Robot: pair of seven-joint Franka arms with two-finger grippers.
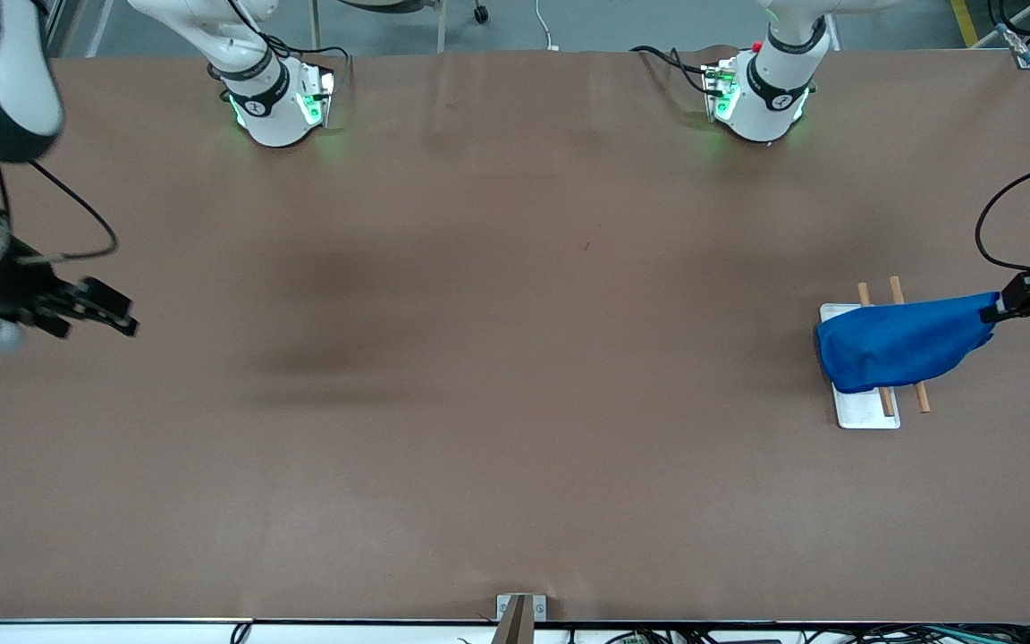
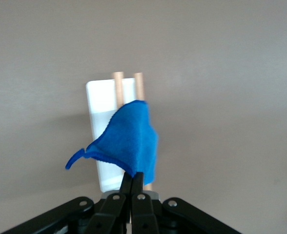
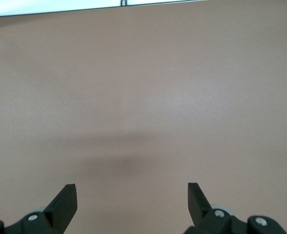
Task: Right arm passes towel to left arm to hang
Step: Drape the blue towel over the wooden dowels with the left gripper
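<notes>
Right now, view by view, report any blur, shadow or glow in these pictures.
Front view: soft dark shadow smudges on the brown table, green glow at both arm bases, and the right gripper looks smeared. Left wrist view: the left gripper pinching the blue towel is crisp, the white rack softer. Right wrist view: a faint shadow band on bare table.
</notes>
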